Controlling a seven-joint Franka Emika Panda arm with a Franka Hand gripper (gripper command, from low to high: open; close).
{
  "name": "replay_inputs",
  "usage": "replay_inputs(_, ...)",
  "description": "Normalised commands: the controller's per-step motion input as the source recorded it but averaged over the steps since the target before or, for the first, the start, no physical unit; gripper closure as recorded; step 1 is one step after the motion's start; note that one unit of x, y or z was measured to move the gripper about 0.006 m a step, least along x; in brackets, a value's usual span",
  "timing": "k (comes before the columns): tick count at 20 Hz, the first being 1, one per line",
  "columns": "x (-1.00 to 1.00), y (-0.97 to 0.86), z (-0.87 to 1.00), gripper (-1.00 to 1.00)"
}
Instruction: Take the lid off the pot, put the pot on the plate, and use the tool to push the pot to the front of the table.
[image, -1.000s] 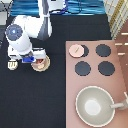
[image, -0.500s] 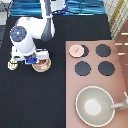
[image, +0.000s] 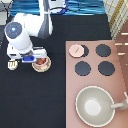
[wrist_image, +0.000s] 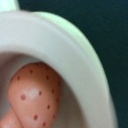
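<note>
The arm is white, built of thick rounded segments with smooth casings. A dark grey band runs along the upper link where it rises toward the exterior view's top. The large joint near the wrist is capped by a round blue-grey disc. Below it sits a white boxy hand section with blue parts at its lower side. The claw stands at the exterior view's left, over the tabletop. A blue patterned surface shows behind the arm's base at the exterior view's top. Cables can be made out near the base, but no markings.
</note>
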Motion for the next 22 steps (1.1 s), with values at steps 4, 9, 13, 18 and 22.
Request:
replay_inputs(4,-0.65,-0.56,0.74,-1.0)
replay_inputs(9,-0.26,-0.8,0.54,-1.0)
replay_inputs(13,-0.08,-0.94,0.35,-1.0)
replay_inputs(18,-0.01,-0.96,0.09,-1.0)
replay_inputs(22,0.0,-0.85,-0.46,-1.0)
